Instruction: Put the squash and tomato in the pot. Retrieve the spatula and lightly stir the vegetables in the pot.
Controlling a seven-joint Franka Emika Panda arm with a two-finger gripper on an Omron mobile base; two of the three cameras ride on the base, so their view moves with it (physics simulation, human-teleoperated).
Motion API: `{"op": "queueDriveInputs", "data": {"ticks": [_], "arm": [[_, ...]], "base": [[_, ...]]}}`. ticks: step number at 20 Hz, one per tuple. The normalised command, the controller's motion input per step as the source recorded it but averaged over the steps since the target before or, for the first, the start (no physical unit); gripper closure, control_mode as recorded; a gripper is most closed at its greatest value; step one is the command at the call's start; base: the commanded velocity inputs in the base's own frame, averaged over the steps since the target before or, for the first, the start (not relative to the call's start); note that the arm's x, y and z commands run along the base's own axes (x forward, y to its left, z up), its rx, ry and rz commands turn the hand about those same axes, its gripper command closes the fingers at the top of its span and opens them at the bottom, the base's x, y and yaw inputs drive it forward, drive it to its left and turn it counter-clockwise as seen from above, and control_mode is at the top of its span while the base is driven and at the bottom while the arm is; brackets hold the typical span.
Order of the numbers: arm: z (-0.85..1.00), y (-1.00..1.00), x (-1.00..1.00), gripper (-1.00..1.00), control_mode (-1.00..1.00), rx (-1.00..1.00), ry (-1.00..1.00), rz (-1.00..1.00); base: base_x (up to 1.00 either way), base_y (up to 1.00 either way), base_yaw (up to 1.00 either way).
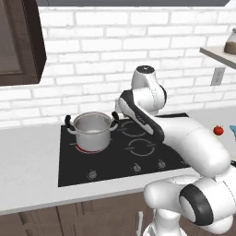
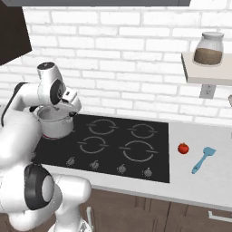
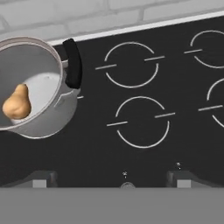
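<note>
Looking down through the hand view, I find the squash (image 3: 16, 104) lying on the floor of the pot (image 3: 43, 120), against its left inner wall, narrow end pointing up in that view. The pot stands on the near left burner of the black cooktop (image 3: 144, 153), and one black loop handle (image 3: 73, 63) juts from its rim toward the middle of the hob.

The gripper (image 3: 111, 180) hangs above the cooktop, just right of the pot, over the bare glass between the burner rings. Its two finger tips (image 3: 38, 180) sit far apart at the bottom of the hand view, so I record the jaws as spread wide with nothing between them.

From the right base view, the tomato (image 2: 183, 148) rests on the grey counter (image 2: 199, 183) just right of the cooktop's edge. The spatula (image 2: 202, 159) lies on the same counter, near the tomato and a little further right, blade end pointing away toward the wall, handle angled toward the near edge. Tomato and spatula do not touch. Both are well apart from the pot, with the full width of the cooktop between them.

A jar (image 2: 208, 48) of brown contents stands on a wall shelf (image 2: 204, 72) above the right end of the counter.
</note>
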Motion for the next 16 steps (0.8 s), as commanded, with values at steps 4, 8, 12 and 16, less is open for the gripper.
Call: {"op": "queueDriveInputs", "data": {"ticks": [4,8,12,16], "arm": [[0.10,-1.00,-0.31,-1.00,-1.00,0.00,0.00,0.00],[0.12,-1.00,-0.22,-1.00,-1.00,0.00,0.01,0.00],[0.00,-1.00,-0.08,-1.00,-1.00,0.00,0.06,-0.03],[0.00,-1.00,-0.01,-1.00,-1.00,0.00,0.01,-0.04]], "base": [[0.00,0.00,0.00],[0.00,0.00,0.00],[0.00,0.00,0.00],[0.00,0.00,0.00]]}}
